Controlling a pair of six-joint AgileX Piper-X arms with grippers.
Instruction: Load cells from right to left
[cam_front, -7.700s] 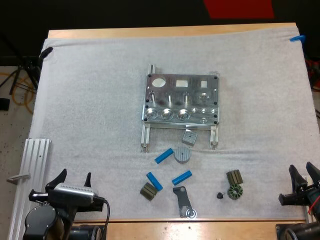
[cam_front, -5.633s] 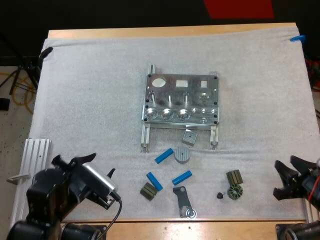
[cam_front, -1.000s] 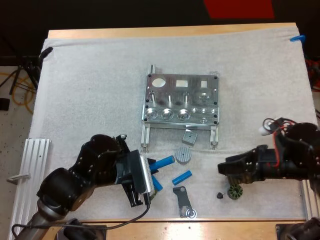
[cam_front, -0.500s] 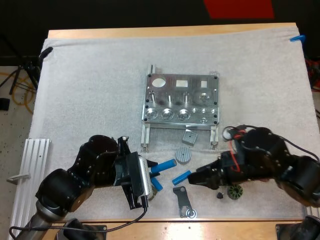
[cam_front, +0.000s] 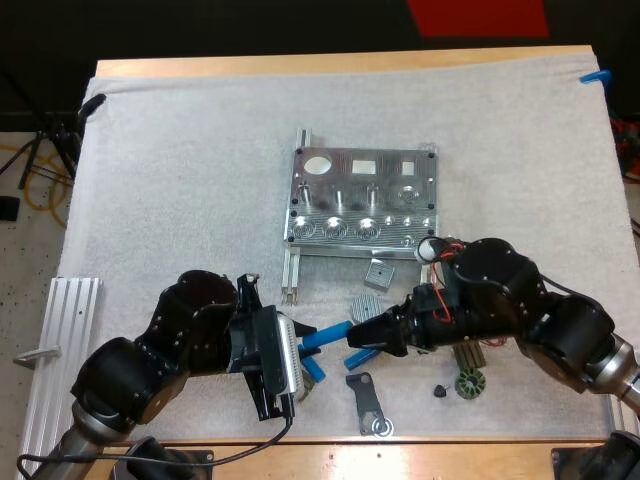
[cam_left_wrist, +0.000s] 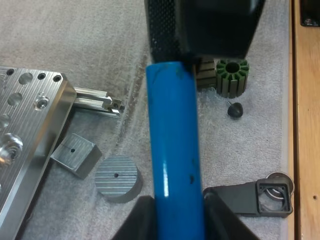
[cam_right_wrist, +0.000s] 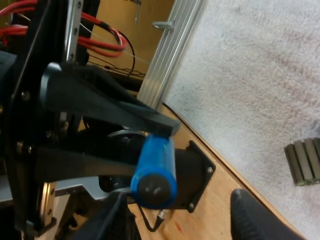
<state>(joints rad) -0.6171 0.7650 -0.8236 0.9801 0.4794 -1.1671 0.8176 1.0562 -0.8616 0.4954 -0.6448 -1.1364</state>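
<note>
High view suggests a handover: my left gripper (cam_front: 303, 343) fingers pinch the blue cell (cam_front: 330, 333), while my right gripper (cam_front: 358, 336) fingers, spread around its end, should close next.

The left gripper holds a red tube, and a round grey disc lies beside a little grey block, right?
Not red: the tube in the left gripper is blue, as the left wrist view shows. The round grey disc does lie beside the grey block.

Near end of held blue cylinder (cam_left_wrist: 175, 150) cut off. Right tool (cam_front: 352, 339) half covers a loose blue cylinder (cam_front: 357, 359); left tool (cam_front: 300, 343) hides part of a second loose cylinder (cam_front: 313, 369).
</note>
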